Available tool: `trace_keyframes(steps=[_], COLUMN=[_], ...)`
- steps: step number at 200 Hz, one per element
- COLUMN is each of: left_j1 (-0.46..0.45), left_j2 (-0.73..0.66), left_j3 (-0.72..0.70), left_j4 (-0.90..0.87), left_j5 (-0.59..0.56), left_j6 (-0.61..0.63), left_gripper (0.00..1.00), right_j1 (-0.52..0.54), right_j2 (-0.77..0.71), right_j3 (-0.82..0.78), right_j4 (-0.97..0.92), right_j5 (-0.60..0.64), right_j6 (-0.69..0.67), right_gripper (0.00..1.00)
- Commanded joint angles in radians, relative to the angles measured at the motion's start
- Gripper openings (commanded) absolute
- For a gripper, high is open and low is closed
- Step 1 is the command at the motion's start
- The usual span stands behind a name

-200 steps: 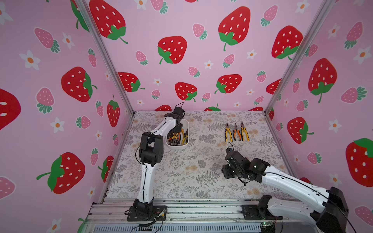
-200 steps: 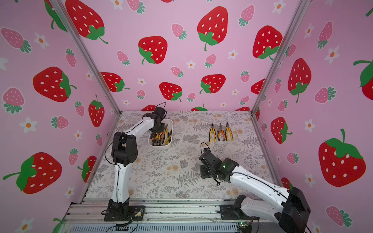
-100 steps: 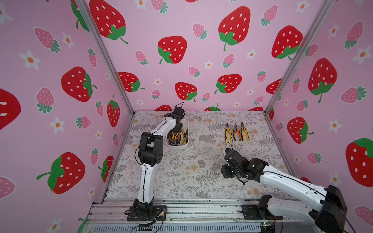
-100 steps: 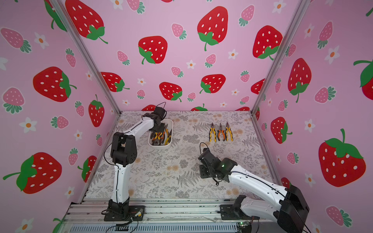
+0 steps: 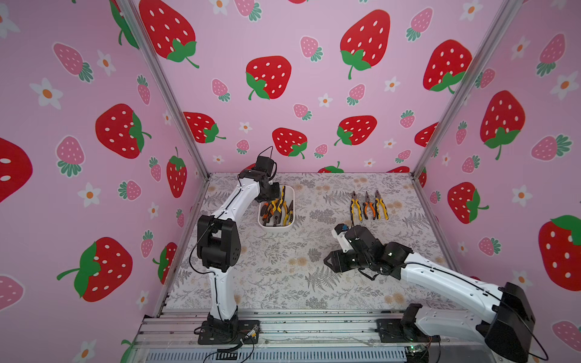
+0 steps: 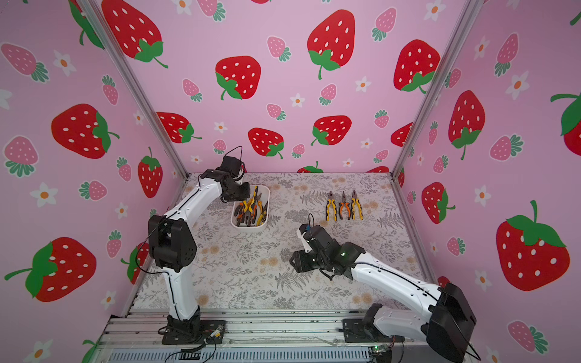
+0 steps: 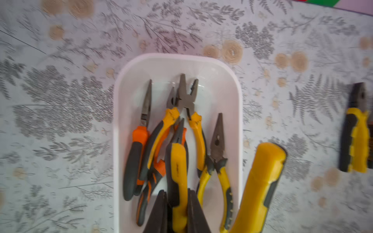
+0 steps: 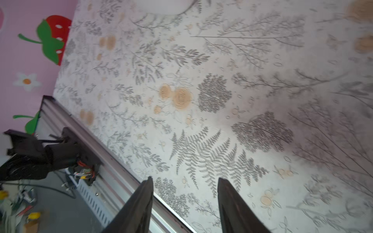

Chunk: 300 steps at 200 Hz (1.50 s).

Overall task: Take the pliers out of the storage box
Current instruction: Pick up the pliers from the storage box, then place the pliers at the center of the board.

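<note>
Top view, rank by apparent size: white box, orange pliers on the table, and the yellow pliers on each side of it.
1. box, clearly largest.
2-4. yellow pliers nearest the box, orange pliers, outer yellow pliers: too alike to rank; the orange pair looks slightly slimmer at most.

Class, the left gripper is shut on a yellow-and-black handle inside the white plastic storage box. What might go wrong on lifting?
1. The left gripper appears to pinch only one handle of the yellow-and-black pliers; they may swing or slip.
2. Their nose lies among the other pliers, so neighbours could be dragged up.
3. The white plastic storage box might shift.
</note>
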State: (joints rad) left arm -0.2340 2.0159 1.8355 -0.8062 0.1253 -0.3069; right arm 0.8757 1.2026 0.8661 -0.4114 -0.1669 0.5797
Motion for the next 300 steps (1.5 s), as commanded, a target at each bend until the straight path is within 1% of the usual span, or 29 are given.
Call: trace_keyframes(steps=[1,10,20,45,65,79,92,110,118,138,150,167,174,183,196,208,230,247,263,271,279,287,300], left_j1=[-0.006,-0.011,-0.017,-0.027,-0.038,-0.044,-0.045,-0.046,-0.045,-0.049,-0.057,-0.075,-0.086,-0.103,-0.126,-0.144,-0.182,-0.204,-0.204,-0.204,-0.205,-0.205,-0.205], left_j2=[-0.025,-0.044,-0.069,-0.141,-0.179,-0.196,-0.202,-0.212,-0.216,-0.224,-0.228,-0.227,-0.226,-0.224,-0.224,-0.23,-0.235,-0.231,-0.201,-0.18,-0.153,-0.119,-0.05], left_j3=[-0.067,-0.104,-0.139,-0.232,-0.278,-0.3,-0.311,-0.321,-0.328,-0.372,-0.413,-0.457,-0.467,-0.477,-0.477,-0.473,-0.463,-0.477,-0.469,-0.449,-0.412,-0.358,-0.25], left_j4=[-0.02,-0.006,0.006,0.05,0.069,0.089,0.097,0.094,0.094,0.126,0.166,0.2,0.205,0.211,0.195,0.187,0.202,0.237,0.204,0.157,0.073,-0.055,-0.324], left_j5=[0.279,0.31,0.33,0.392,0.44,0.497,0.555,0.634,0.676,0.799,0.871,0.96,1.0,1.057,1.116,1.136,1.237,1.294,1.326,1.341,1.358,1.377,1.394], left_j6=[-0.081,-0.095,-0.105,-0.146,-0.173,-0.195,-0.21,-0.208,-0.207,-0.224,-0.243,-0.248,-0.24,-0.227,-0.186,-0.156,-0.107,-0.086,-0.023,0.035,0.122,0.249,0.493], left_gripper=[0.0,0.0,0.0,0.0,0.0,0.0,0.0,0.0,0.0,0.0,0.0,0.0,0.0,0.0,0.0,0.0,0.0,0.0,0.0,0.0,0.0,0.0,0.0], right_j1=[-0.034,-0.046,-0.057,-0.075,-0.097,-0.103,-0.108,-0.135,-0.167,-0.239,-0.254,-0.255,-0.254,-0.249,-0.241,-0.229,-0.214,-0.199,-0.167,-0.149,-0.135,-0.126,-0.118], right_j2=[0.044,0.063,0.086,0.143,0.199,0.235,0.237,0.248,0.261,0.268,0.262,0.262,0.262,0.257,0.237,0.219,0.167,0.11,0.065,0.047,0.033,0.023,0.024], right_j3=[0.045,0.054,0.073,0.14,0.176,0.197,0.222,0.284,0.304,0.311,0.335,0.39,0.406,0.416,0.408,0.403,0.383,0.364,0.371,0.382,0.39,0.394,0.4], right_j4=[0.207,0.26,0.292,0.271,0.277,0.282,0.242,0.108,0.075,0.07,0.022,-0.109,-0.157,-0.213,-0.252,-0.253,-0.258,-0.278,-0.32,-0.346,-0.366,-0.39,-0.422], right_j5=[-0.264,-0.309,-0.332,-0.324,-0.374,-0.398,-0.364,-0.29,-0.304,-0.354,-0.326,-0.229,-0.217,-0.232,-0.253,-0.25,-0.206,-0.202,-0.152,-0.107,-0.063,-0.037,-0.003], right_j6=[0.038,0.07,0.089,0.073,0.085,0.09,0.048,-0.036,-0.044,-0.038,-0.099,-0.266,-0.341,-0.44,-0.522,-0.546,-0.567,-0.598,-0.623,-0.629,-0.631,-0.636,-0.625], right_gripper=[0.57,0.57,0.57,0.57,0.57,0.56,0.56,0.56,0.56,0.55,0.54,0.53,0.53,0.53,0.53,0.54,0.59,0.6,0.61,0.61,0.61,0.63,0.63])
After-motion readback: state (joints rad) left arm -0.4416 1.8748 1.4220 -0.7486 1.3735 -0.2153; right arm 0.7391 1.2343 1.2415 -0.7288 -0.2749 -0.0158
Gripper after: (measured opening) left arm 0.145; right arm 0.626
